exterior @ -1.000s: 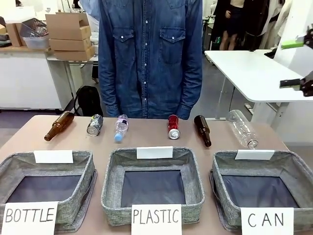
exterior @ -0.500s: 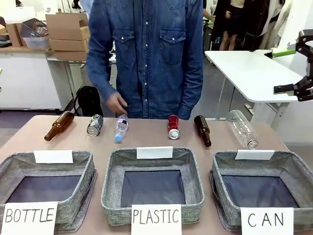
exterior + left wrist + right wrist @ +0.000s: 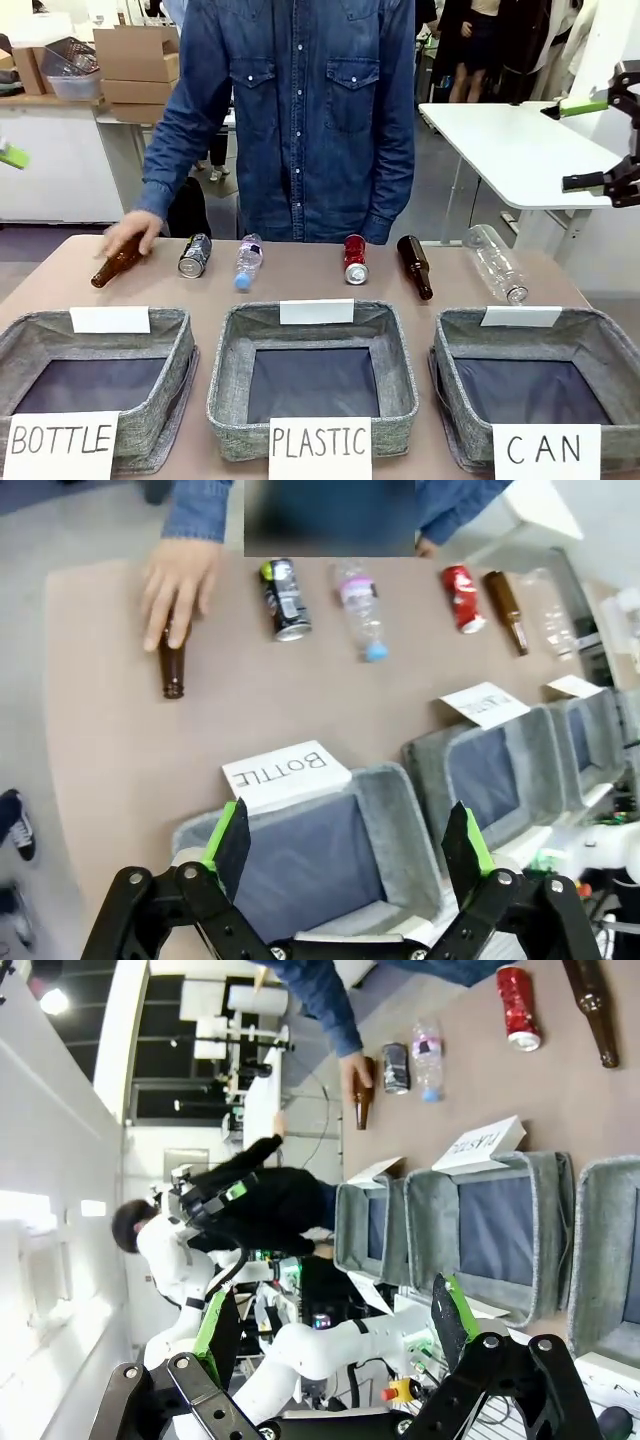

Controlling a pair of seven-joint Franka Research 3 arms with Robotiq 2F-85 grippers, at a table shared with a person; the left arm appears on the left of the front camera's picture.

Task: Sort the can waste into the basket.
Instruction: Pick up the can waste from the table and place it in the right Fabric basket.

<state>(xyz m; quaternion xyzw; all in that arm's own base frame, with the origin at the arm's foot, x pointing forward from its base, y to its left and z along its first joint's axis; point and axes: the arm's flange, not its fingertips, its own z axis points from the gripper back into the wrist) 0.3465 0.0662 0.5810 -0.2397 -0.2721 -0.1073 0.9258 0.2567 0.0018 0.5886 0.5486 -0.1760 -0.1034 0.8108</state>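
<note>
- left fingers [image 3: 232, 840]: spread wide, nothing in them, hanging high above the BOTTLE basket [image 3: 30, 335]; looks like a waiting pose that leaves the bench [image 3: 40, 280] free for the person.
- person's hand [image 3: 132, 233]: laid on the leftmost brown glass bottle [image 3: 112, 266], which lies on its side at the row's left end. This is not can waste.
- silver can [image 3: 194, 255]: on its side just right of that bottle, loose on the bench. It is well apart from its target at the opposite corner.
- small clear plastic bottle [image 3: 246, 262]: blue cap, lying beside the silver can. The items sit spaced in one row along the far edge, likely so each can be picked singly.
- PLASTIC basket [image 3: 235, 350]: middle, empty.
- red can [image 3: 355, 258]: on its side mid-row, silver end toward the baskets. It is the can nearer the target.
- second brown bottle [image 3: 415, 266] and large clear bottle [image 3: 495, 262]: lying between the red can and the right end.
- CAN basket [image 3: 610, 350]: near right corner, empty, dark bottom showing, open top ready for a drop.
- right fingers [image 3: 582, 103]: wide apart, empty, raised beyond the bench's right edge. Judged best placed to go for the red can.
</note>
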